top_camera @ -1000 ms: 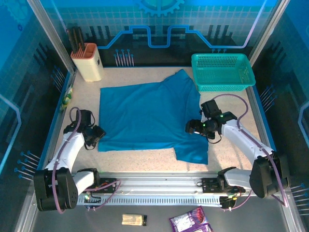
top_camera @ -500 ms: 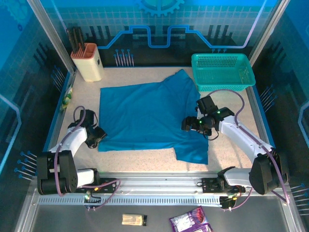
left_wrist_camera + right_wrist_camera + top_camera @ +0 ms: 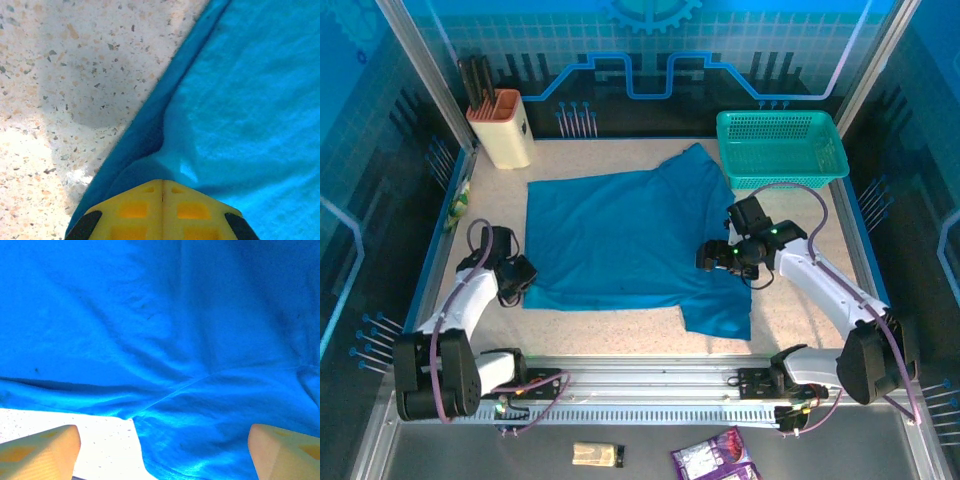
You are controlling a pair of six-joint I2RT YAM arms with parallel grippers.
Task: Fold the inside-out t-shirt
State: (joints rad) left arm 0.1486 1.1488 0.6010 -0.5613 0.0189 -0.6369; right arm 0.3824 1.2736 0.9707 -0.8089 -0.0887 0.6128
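Observation:
The inside-out t-shirt (image 3: 620, 240) lies spread flat on the speckled table, plain blue-teal, with one sleeve at the far right and one hanging toward the near edge. My left gripper (image 3: 523, 279) sits at the shirt's near-left edge. In the left wrist view its yellow fingers (image 3: 135, 210) are pressed together, and the t-shirt (image 3: 240, 100) puckers up into their tips. My right gripper (image 3: 706, 258) hovers open over the shirt's right side. In the right wrist view its fingertips (image 3: 42, 447) stand wide apart above the t-shirt (image 3: 150, 315), near the seam where the near sleeve joins.
A teal mesh basket (image 3: 780, 148) stands at the back right, close to the far sleeve. A beige holder with dark handles (image 3: 502, 128) stands at the back left. Bare table (image 3: 610, 325) lies in front of the shirt. Small packets (image 3: 715, 462) lie beyond the front rail.
The left gripper has shut on the shirt's left edge after shifting slightly along it. The right gripper moved a little left and away early on, then held still, open.

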